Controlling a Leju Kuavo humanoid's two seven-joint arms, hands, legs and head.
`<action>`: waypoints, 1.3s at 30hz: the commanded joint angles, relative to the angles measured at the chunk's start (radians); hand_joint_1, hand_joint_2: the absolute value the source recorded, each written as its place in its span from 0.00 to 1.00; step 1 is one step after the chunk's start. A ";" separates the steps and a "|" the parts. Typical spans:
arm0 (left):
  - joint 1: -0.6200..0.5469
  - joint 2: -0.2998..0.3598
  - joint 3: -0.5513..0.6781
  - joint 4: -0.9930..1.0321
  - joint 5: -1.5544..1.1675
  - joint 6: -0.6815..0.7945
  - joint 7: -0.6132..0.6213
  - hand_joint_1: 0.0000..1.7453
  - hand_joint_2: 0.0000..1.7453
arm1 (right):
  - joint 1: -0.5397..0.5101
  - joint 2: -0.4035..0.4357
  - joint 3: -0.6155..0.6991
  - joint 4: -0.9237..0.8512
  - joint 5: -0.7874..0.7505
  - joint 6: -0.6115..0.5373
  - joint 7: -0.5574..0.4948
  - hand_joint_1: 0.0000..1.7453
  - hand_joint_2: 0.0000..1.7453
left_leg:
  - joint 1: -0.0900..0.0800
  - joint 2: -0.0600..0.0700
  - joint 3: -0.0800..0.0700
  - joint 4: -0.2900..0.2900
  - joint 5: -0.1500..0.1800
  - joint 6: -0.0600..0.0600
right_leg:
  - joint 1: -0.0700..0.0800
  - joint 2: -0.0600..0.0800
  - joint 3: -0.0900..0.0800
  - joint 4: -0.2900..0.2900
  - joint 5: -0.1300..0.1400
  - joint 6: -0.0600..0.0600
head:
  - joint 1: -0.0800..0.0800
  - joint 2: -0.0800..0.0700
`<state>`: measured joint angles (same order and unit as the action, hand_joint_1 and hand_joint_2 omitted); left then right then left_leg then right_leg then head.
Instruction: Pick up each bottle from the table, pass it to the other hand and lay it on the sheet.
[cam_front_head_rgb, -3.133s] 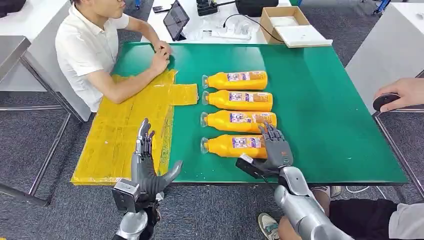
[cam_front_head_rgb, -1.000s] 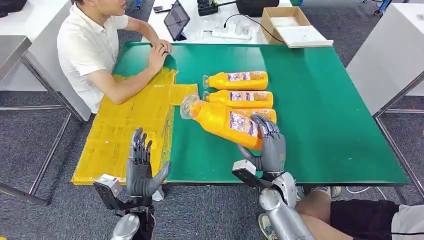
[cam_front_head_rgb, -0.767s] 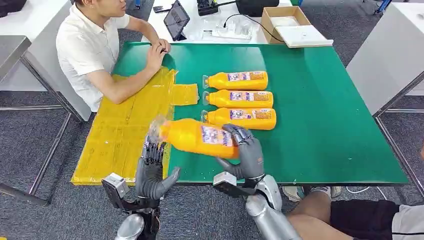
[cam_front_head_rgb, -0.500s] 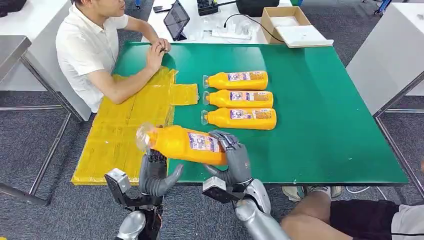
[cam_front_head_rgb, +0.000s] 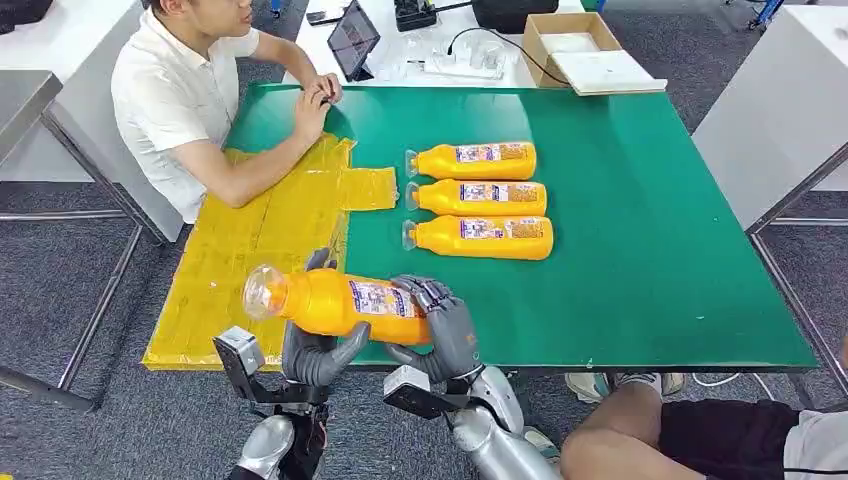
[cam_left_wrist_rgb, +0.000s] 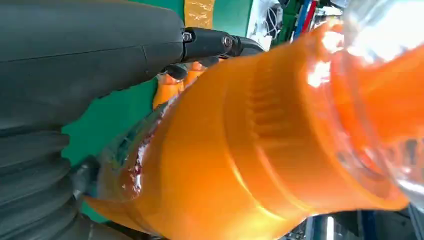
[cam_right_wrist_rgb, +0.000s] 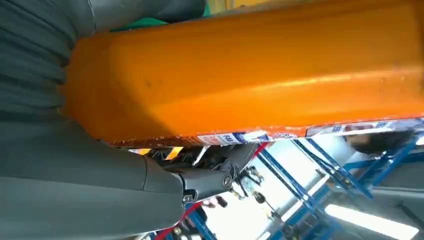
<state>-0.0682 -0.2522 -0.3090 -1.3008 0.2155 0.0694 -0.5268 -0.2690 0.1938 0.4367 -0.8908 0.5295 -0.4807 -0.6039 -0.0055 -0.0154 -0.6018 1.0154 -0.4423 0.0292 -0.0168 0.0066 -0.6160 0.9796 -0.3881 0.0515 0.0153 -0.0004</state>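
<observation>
Both silver arms come up from below, close together at the near edge of the table. The right hand (cam_front_head_rgb: 440, 325) is wrapped around the base end of an orange bottle (cam_front_head_rgb: 340, 303), dark fingers (cam_front_head_rgb: 425, 293) curled over its top and thumb beneath, holding it lying sideways in the air. The left hand (cam_front_head_rgb: 315, 350) sits under the bottle's neck half, palm up, thumb (cam_front_head_rgb: 352, 342) spread out to the side and fingertips rising behind the bottle. In the left wrist view the bottle lies against the palm.

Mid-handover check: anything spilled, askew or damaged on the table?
Nothing stands out. Three orange juice bottles lie in a neat row on the green table; the yellow plastic sheet lies flat. The right hand holds the fourth bottle, intact.
</observation>
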 joint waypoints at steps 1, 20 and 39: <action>-0.042 0.019 -0.044 0.068 0.024 -0.067 -0.016 0.00 1.00 | -0.091 0.015 0.089 0.192 -0.028 0.023 -0.014 1.00 1.00 | 0.001 0.003 0.005 -0.001 -0.001 -0.002 | 0.001 0.001 0.004 -0.001 -0.001 -0.003 | 0.000 0.000; -0.088 0.056 -0.046 0.138 0.114 -0.213 0.107 1.00 1.00 | -0.059 0.033 0.129 0.120 -0.077 0.000 -0.020 0.00 0.00 | 0.001 0.001 0.002 0.000 -0.001 -0.001 | 0.001 0.000 0.002 0.000 -0.001 -0.002 | 0.000 0.000; -0.144 0.178 0.027 0.088 -0.287 0.063 0.089 1.00 1.00 | 0.067 -0.053 0.065 -0.084 0.014 -0.153 0.024 0.00 0.00 | 0.001 -0.001 0.005 -0.001 -0.001 -0.003 | 0.002 -0.002 0.004 -0.001 -0.002 -0.003 | 0.000 0.000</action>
<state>-0.1396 -0.2033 -0.3178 -1.2196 0.1345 0.0291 -0.4574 -0.2735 0.2254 0.5322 -0.8304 0.4505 -0.5435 -0.6287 -0.0053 -0.0153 -0.6018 1.0154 -0.4422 0.0291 -0.0166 0.0066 -0.6165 0.9798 -0.3881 0.0515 0.0156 -0.0004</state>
